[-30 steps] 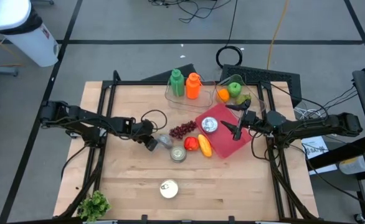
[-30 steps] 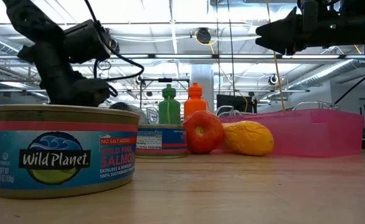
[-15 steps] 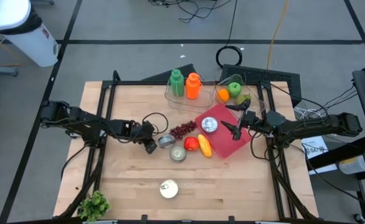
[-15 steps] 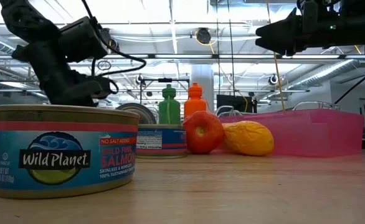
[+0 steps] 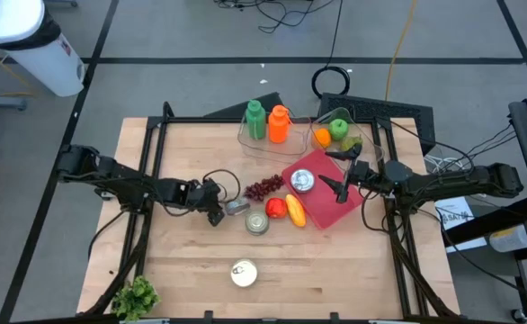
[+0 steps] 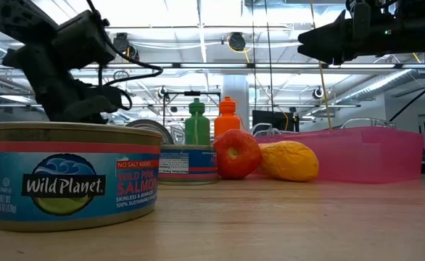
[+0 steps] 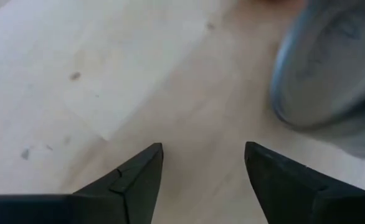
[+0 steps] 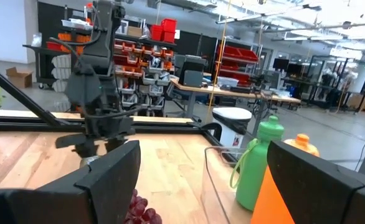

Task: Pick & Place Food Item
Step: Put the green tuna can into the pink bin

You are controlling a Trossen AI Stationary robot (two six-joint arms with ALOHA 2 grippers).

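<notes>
Small silver can (image 5: 237, 206) lies on its side mid-desk (image 5: 183, 261), left of the grapes (image 5: 263, 187). Rigid, smooth, likely to roll; grip across its curved wall. Left hand (image 5: 215, 213) open, empty, still just left of the can. Right hand (image 5: 343, 190) open, empty, above the pink tray (image 5: 331, 211).

The left end effector (image 5: 217, 209) has stayed on its own side of the tabletop (image 5: 183, 261), close to the silver can (image 5: 237, 206). That can is still on its side, lying just beside the open fingers (image 7: 139, 177).
</notes>
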